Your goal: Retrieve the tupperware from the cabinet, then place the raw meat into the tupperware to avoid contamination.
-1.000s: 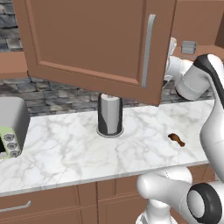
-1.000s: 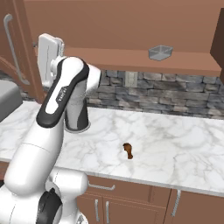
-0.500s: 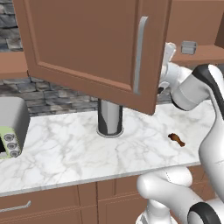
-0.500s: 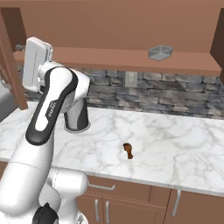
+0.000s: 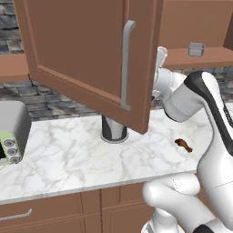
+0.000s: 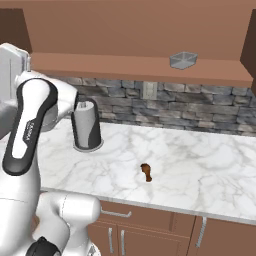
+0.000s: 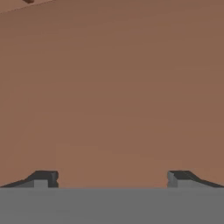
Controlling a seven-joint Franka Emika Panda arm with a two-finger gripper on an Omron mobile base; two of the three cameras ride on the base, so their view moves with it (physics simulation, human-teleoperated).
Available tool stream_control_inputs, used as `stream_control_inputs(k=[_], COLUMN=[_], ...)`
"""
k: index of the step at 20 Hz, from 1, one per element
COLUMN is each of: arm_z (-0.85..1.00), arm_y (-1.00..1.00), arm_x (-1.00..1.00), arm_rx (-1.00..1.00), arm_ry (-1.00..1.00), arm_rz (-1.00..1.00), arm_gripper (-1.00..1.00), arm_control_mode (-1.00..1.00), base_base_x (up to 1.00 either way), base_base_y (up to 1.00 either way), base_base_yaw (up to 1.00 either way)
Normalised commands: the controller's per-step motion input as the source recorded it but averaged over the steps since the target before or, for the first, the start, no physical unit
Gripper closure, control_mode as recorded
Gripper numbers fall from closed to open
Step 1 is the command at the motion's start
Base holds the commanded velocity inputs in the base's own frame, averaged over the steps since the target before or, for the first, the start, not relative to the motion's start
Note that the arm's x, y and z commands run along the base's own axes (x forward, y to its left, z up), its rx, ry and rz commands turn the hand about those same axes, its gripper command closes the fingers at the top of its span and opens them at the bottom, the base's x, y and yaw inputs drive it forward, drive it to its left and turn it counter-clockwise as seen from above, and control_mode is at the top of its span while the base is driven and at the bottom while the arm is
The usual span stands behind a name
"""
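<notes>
The cabinet [image 5: 200,18] has its left door [image 5: 77,54] swung far out over the counter, silver handle [image 5: 126,63] facing me. On the open cabinet shelf [image 6: 140,67] to the right sits the small grey tupperware [image 5: 196,49] [image 6: 183,60]. The raw meat [image 5: 183,144] [image 6: 146,171], a little reddish-brown chunk, lies on the marble counter [image 5: 68,159]. My gripper [image 7: 112,178] is open with nothing between its fingertips [image 7: 43,178], close against the door's brown inner face. My white hand [image 5: 160,59] is tucked just behind the door's free edge.
A paper towel roll [image 6: 86,125] stands on the counter, half hidden by the door in the left base view. A grey toaster [image 5: 11,132] sits at the counter's left end. Stone backsplash [image 6: 200,107] runs behind, with drawers [image 6: 150,225] under the counter edge.
The cabinet door has swung further open, out and to the left, and my hand has followed it leftward behind its edge. The meat and tupperware have stayed put.
</notes>
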Motion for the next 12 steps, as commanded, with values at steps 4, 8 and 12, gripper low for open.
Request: stream_control_inputs(k=[4, 8, 12], arm_z=[-0.07, 0.11, 0.16], arm_y=[0.62, 0.62, 0.62], arm_x=[-0.11, -0.09, -0.01], arm_rx=[-0.01, -0.05, -0.11], arm_ry=[-0.01, -0.02, -0.01], arm_rz=[0.01, 0.0, 0.0], arm_gripper=[-1.0, -1.0, -1.0], arm_control_mode=[-1.0, -1.0, -1.0], base_base_x=[0.0, 0.0, 0.0], base_base_y=[0.0, 0.0, 0.0], base_base_yaw=[0.0, 0.0, 0.0])
